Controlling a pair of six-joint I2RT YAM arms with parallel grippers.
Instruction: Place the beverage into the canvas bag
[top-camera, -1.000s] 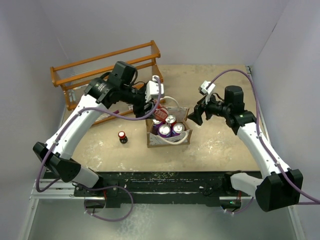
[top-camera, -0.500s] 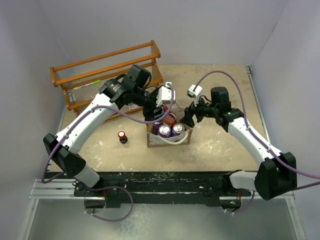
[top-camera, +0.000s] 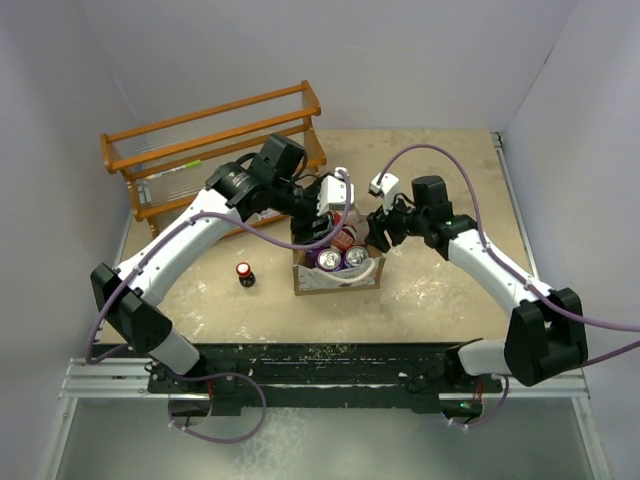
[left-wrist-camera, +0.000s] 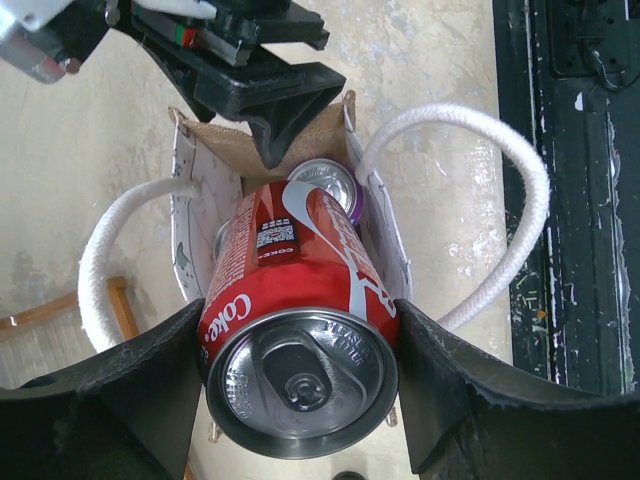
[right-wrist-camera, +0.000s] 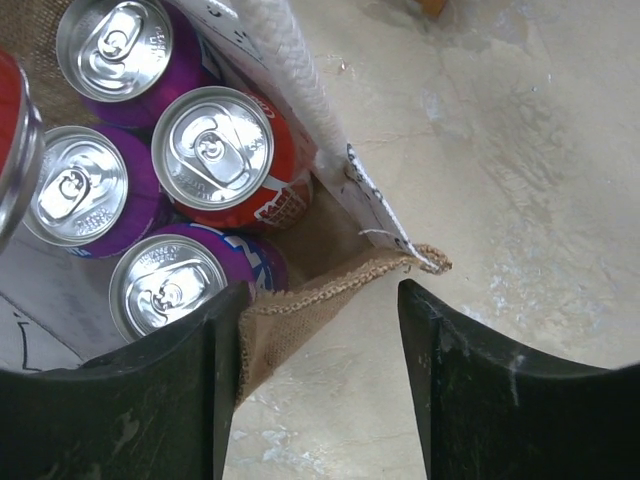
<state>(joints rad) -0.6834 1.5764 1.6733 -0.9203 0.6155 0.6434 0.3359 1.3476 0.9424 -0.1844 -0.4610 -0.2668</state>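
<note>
- Plain white walls close in a beige, scuffed worktop, with both arm bases along its near edge.
- At the far left stands a long orange wooden rack, its right end close behind the bag's back left corner.
- Both arms reach inward and meet over the middle of the worktop.
- The canvas bag sits there upright and open-mouthed. Its tan-brown fabric has a pale lining, and its white rope handles loop out to either side.
- The left fingers are clamped on the sides of a red cola can. The can hangs tilted over the bag's mouth, top towards the wrist camera and base pointing down into the bag. Whether it touches the cans below cannot be told.
- The right fingers are spread at the bag's far right corner. The burlap edge lies between them, against one finger and clear of the other, so it is not pinched.
- Inside the bag stand three purple cans and one red can, packed together upright.
- A small dark bottle with a red cap stands on the worktop left of the bag.
</note>
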